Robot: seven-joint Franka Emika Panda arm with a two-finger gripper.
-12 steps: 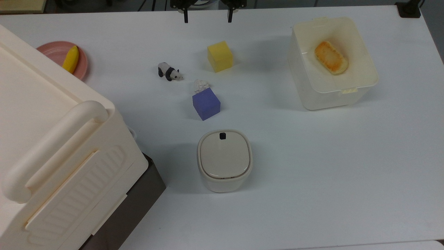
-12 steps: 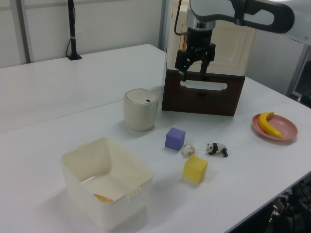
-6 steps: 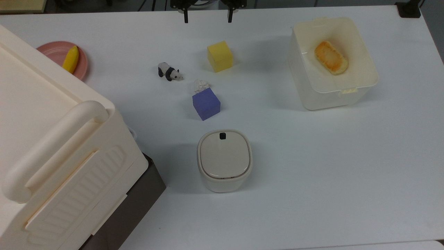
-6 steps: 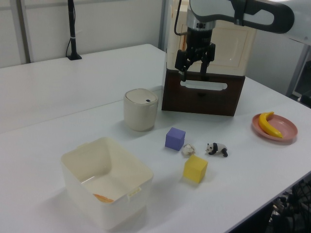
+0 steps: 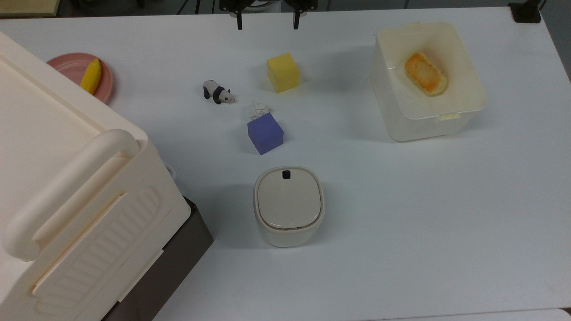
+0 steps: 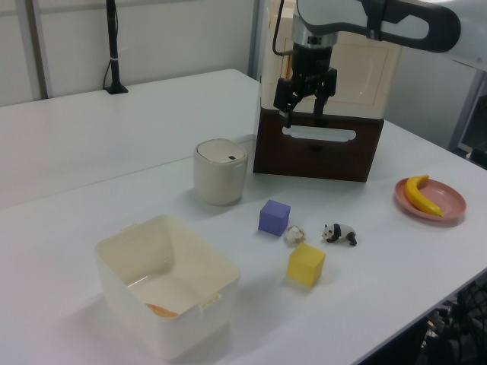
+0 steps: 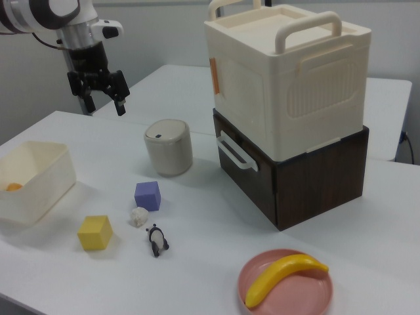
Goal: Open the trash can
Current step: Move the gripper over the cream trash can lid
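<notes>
trash can (image 5: 288, 206) stood on desk (image 5: 401, 223) just below purple cube (image 5: 265, 133) in the top view, lid shut, black button (image 5: 286, 174) exposed for pressing | gripper (image 6: 303, 118) held high, well apart, jaws spread, nothing gripped | approach not begun

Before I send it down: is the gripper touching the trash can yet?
Apart. In the right view the open gripper hangs in the air, up and toward the right view's left of the trash can, bare table between them.
</notes>
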